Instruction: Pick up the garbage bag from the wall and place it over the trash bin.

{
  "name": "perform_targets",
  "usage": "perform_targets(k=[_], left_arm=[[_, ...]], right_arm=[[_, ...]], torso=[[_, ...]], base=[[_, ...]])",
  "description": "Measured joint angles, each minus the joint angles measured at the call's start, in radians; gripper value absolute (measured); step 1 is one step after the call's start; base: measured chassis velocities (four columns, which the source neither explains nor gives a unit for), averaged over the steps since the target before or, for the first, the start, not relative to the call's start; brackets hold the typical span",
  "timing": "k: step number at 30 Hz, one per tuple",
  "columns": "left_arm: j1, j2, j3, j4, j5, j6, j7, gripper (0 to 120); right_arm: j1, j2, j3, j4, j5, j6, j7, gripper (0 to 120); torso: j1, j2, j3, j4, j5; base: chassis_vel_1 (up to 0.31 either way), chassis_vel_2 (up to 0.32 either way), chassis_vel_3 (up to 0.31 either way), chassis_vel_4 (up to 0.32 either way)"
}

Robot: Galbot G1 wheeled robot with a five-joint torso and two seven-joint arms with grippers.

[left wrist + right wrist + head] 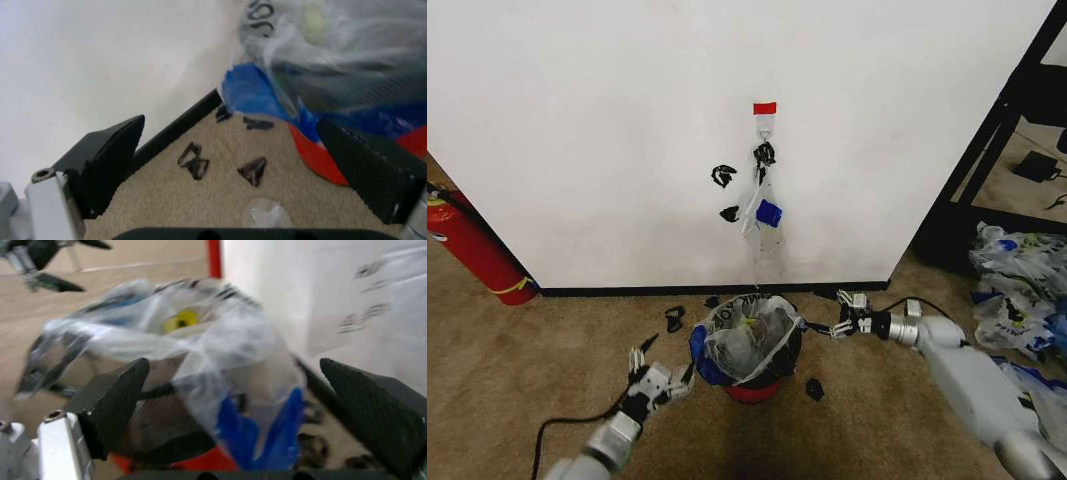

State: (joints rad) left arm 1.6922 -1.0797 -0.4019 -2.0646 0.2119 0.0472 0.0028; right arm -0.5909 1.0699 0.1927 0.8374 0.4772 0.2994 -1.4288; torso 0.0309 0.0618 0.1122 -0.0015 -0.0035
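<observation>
A thin white garbage bag (749, 338) with black print sits draped over the small black trash bin (762, 375), its plastic bunched across the opening and a blue fold hanging down the bin's left side. The bin's red bottom shows just under the black body, and the bin stands on tan carpet (527, 370) close to the black baseboard of the white wall (577, 130).

The left gripper (639, 375) hovers low on the bin's left, its dark fingers spread and holding nothing; the left wrist view shows the two finger pads (107, 165) well apart, with bare carpet and small black scraps (193, 161) between them and the bag's blue fold (257, 92) just beyond.

The right gripper (848, 313) reaches in from the bin's right at rim height, just beside the bag's edge. In the right wrist view its pads (113, 400) stand wide apart with the crumpled bag (200, 350) and its yellow smiley (180, 319) ahead of them; whether a fingertip touches the plastic cannot be told.

On the wall above the bin, a short strip of red tape (765, 107) marks a small hook, from which a slimmer clear bag (765, 215) with a blue patch hangs. A red fire extinguisher (472, 250) leans at the far left, and a heap of more plastic bags (1022, 290) lies on the floor at right.
</observation>
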Motion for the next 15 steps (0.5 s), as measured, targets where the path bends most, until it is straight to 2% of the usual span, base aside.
perform_targets(k=[2,5,7,8,10,15], left_arm=[[0.017,-0.013,0.0,0.007,0.032,-0.019,0.001,100],[0.031,-0.028,-0.005,0.01,0.058,-0.037,0.002,100],[0.043,-0.04,-0.006,0.011,0.073,-0.051,0.002,100],[0.043,-0.04,-0.006,0.011,0.073,-0.051,0.002,100],[0.052,-0.05,-0.007,0.009,0.079,-0.056,0.001,100],[0.057,-0.066,-0.008,0.005,0.082,-0.06,0.002,100]], right_arm=[[0.037,0.018,0.008,-0.051,-0.062,-0.019,-0.08,95],[0.067,0.033,0.01,-0.092,-0.108,-0.025,-0.114,95],[0.093,0.047,0.01,-0.125,-0.141,-0.023,-0.12,88],[0.093,0.047,0.01,-0.125,-0.141,-0.023,-0.12,88],[0.122,0.06,0.009,-0.156,-0.17,-0.012,-0.121,77],[0.173,0.077,-0.011,-0.191,-0.222,0.002,-0.119,61]], torso=[[0.0,0.0,0.0,-0.0002,-0.0004],[0.0,0.0,0.0,0.0001,-0.0002],[0.0,0.0,0.0,0.0,-0.0003],[0.0,0.0,0.0,0.0,-0.0003],[0.0,0.0,0.0,0.0002,-0.0002],[0.0,0.0,0.0,0.0,-0.0003]], base=[[0.0,0.0,0.0,0.0],[0.0,0.0,0.0,0.0],[0.0,0.0,0.0,0.0],[0.0,0.0,0.0,0.0],[0.0,0.0,0.0,0.0],[0.0,0.0,0.0,0.0]])
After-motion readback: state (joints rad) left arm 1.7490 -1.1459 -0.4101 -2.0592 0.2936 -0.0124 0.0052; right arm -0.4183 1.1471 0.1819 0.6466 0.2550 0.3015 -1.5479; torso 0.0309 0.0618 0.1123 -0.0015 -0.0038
